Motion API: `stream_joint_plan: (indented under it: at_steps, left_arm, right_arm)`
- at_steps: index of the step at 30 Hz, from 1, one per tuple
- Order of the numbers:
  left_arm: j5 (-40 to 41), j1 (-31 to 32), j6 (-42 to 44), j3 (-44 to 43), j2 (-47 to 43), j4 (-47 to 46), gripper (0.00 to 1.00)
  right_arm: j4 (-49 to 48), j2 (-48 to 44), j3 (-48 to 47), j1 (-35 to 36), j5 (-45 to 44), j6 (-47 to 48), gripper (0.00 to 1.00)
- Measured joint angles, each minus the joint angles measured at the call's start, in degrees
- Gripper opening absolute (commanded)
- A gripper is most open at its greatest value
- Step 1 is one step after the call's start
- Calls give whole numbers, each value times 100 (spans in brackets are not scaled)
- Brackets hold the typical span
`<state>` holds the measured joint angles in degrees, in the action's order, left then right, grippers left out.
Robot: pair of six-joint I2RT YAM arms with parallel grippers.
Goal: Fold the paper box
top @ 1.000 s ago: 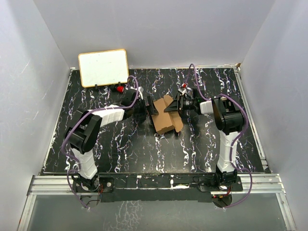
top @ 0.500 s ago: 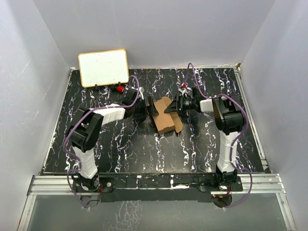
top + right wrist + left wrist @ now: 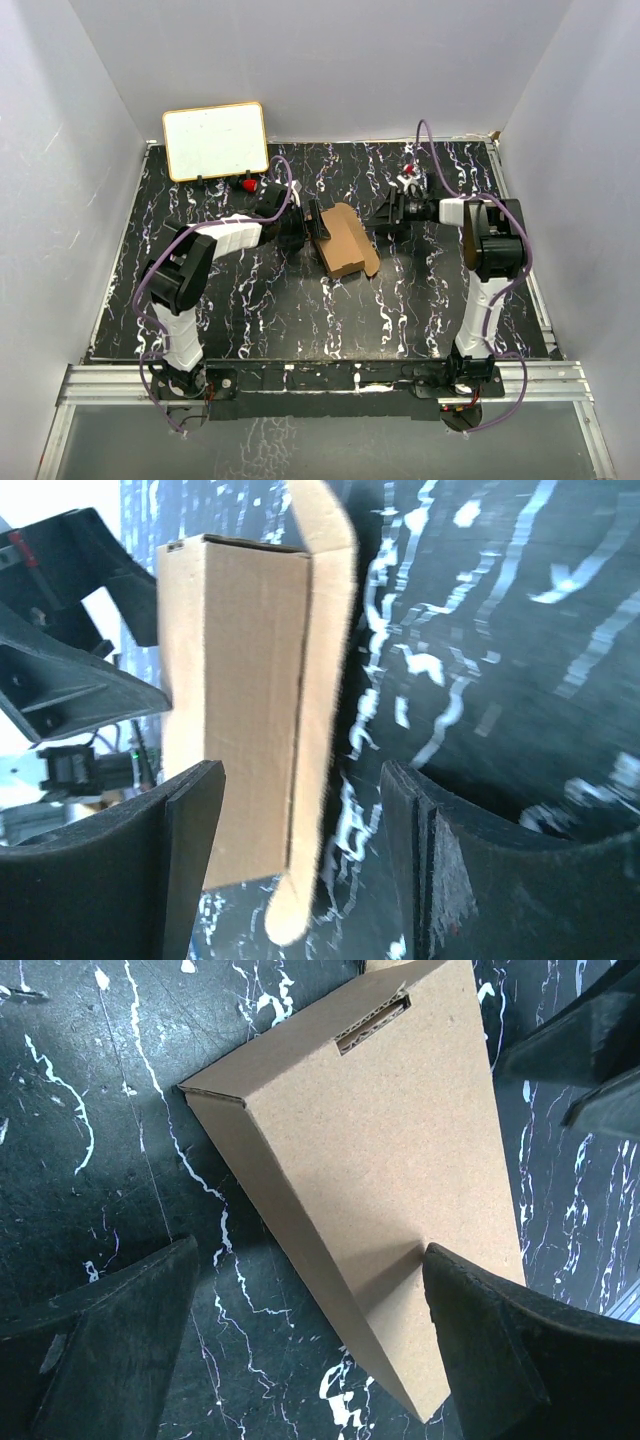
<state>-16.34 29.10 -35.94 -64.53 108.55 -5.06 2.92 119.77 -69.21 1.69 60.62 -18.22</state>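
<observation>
Brown cardboard box (image 3: pixel 345 243) lies mid-worktop (image 3: pixel 260 320), side flap loose. Right claw (image 3: pixel 383 212) has just let go and backed toward right edge, jaws parted, empty. Left claw (image 3: pixel 314 226) wide open, straddling box end. Flap tuck likely remains.

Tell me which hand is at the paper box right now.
The left hand: the paper box sits between its open fingers. The right hand stands apart, tabletop showing between it and the box.

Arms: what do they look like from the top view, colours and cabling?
The left arm and right arm have black joints, white link covers and a looping purple cable each. The left tool and right tool are black with broad dark fingers.
</observation>
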Motion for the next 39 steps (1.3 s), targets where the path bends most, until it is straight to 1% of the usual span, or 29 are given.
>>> stream_joint_plan:
  at_steps: [1, 2, 4, 5, 6, 9, 12, 16, 20, 29, 34, 39]
  left_arm:
    - [-2, 0, 2, -4, 2, 2, 92]
    - [-2, 0, 7, -11, 7, 7, 92]
    - [-20, 0, 20, -44, 31, 20, 92]
    - [-33, 0, 24, -70, 52, 24, 92]
    - [-48, 0, 33, -98, 76, 24, 92]
    - [-68, 0, 46, -142, 105, 46, 92]
    - [-85, 0, 59, -155, 120, 48, 92]
    - [-107, 0, 92, -188, 144, 50, 92]
    - [-153, 0, 155, -278, 201, 92, 92]
    - [-472, -63, 407, -610, 463, 120, 92]
    - [-688, -168, 520, -612, 487, 118, 92]
    - [-872, -254, 603, -612, 507, 87, 92]
  right_arm:
    - [85, -35, -7, -68, -57, 120, 58]
    - [232, -92, -20, -177, -146, 321, 48]
    - [474, -208, -50, -308, -282, 678, 23]
    - [599, -262, -79, -348, -345, 855, 18]
    - [726, -310, -122, -358, -398, 1014, 15]
    - [1034, -376, -267, -225, -584, 1390, 13]
    - [1224, -387, -304, 125, -807, 1655, 12]
    - [1429, -387, -304, 579, -1075, 1832, 11]
    - [1552, -387, -304, 787, -1263, 1926, 11]
    - [1635, -387, -302, 1204, -1224, 2006, 11]
    - [1641, -387, -293, 1464, -1143, 2011, 12]
    - [1665, -389, -212, 1486, -1145, 2050, 14]
